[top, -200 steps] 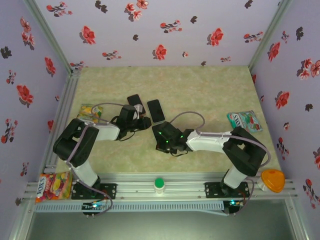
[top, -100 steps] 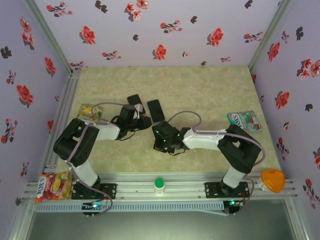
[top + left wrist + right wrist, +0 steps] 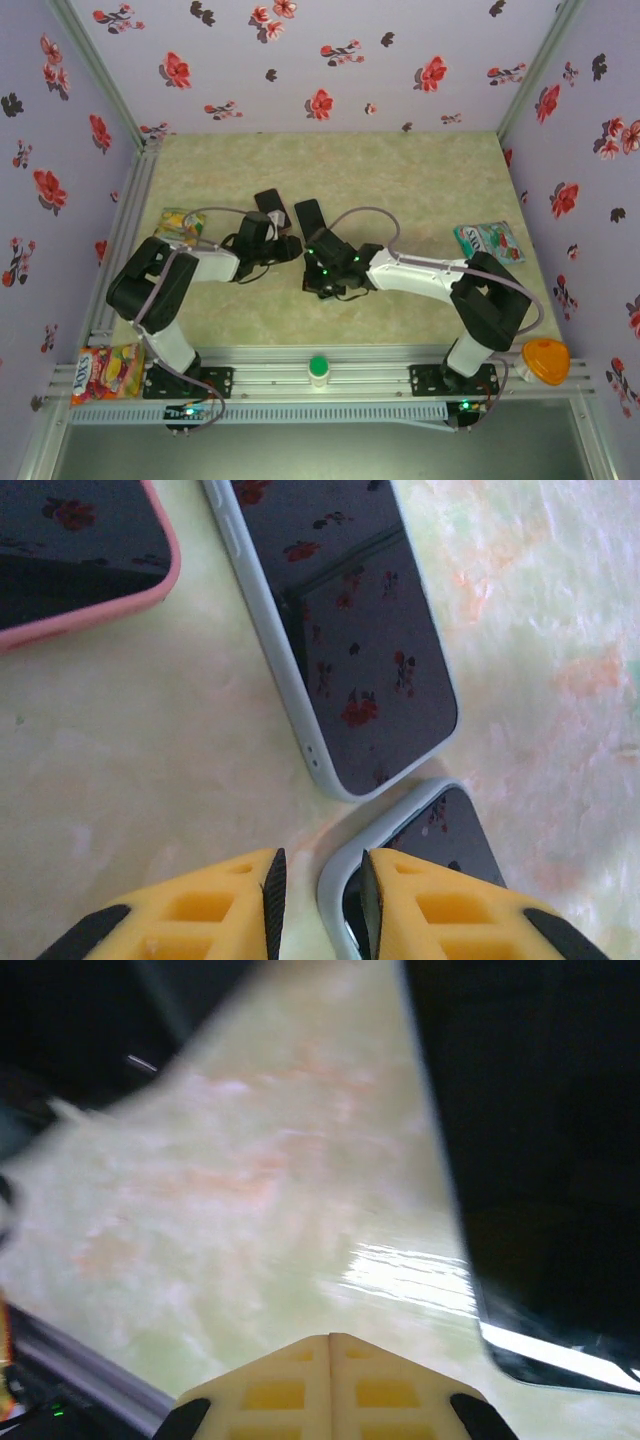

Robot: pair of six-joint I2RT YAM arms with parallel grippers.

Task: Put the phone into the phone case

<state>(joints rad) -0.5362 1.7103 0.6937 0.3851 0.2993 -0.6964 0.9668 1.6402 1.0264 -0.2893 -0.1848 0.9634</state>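
Phone [image 3: 450,840] with a grey rim lies nearest — left gripper [image 3: 318,880] straddles its corner, fingers slightly apart. Beyond: a second grey-rimmed phone [image 3: 350,650], then a pink case [image 3: 70,550]. Right gripper [image 3: 330,1345] — fingers together — sits near a dark phone [image 3: 540,1160].

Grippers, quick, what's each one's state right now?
Left gripper: fingers astride a grey rim; clamped or not, cannot tell.
Right gripper: closed, holding nothing.

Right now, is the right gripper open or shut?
Shut. In the right wrist view the right gripper has its two yellow fingertips pressed together, with no gap and nothing between them.
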